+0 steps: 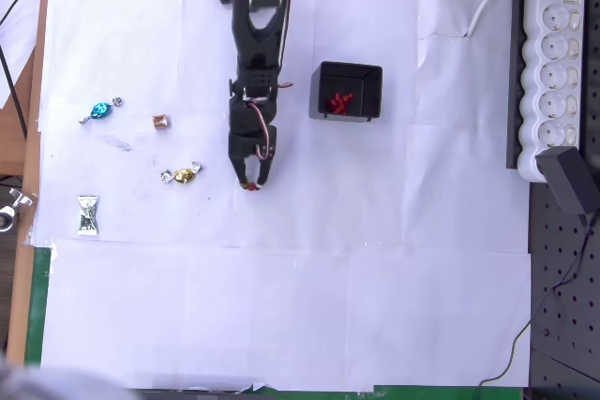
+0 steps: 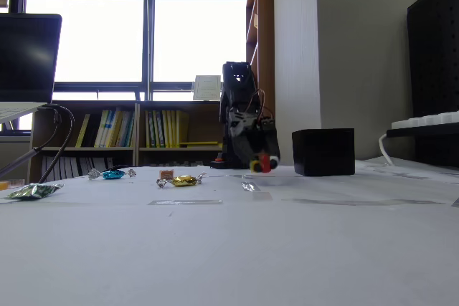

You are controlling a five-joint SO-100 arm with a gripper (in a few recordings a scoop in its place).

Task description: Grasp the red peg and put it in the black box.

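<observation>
My black arm reaches down the white paper in the overhead view, and its gripper (image 1: 251,181) points toward the front. A tiny red peg (image 1: 250,186) sits pinched between the fingertips. In the fixed view the gripper (image 2: 261,163) holds the red peg (image 2: 265,164) just above the table. The black box (image 1: 373,75) stands to the right of the arm, apart from it, with several red pegs (image 1: 339,102) lying inside. In the fixed view the black box (image 2: 323,152) is to the right of the gripper.
Wrapped candies lie left of the arm: a blue one (image 1: 99,111), a small brown one (image 1: 160,121), a gold one (image 1: 184,175) close to the gripper and a green-silver one (image 1: 87,214). A white power strip (image 1: 553,72) and black adapter (image 1: 570,180) occupy the right edge.
</observation>
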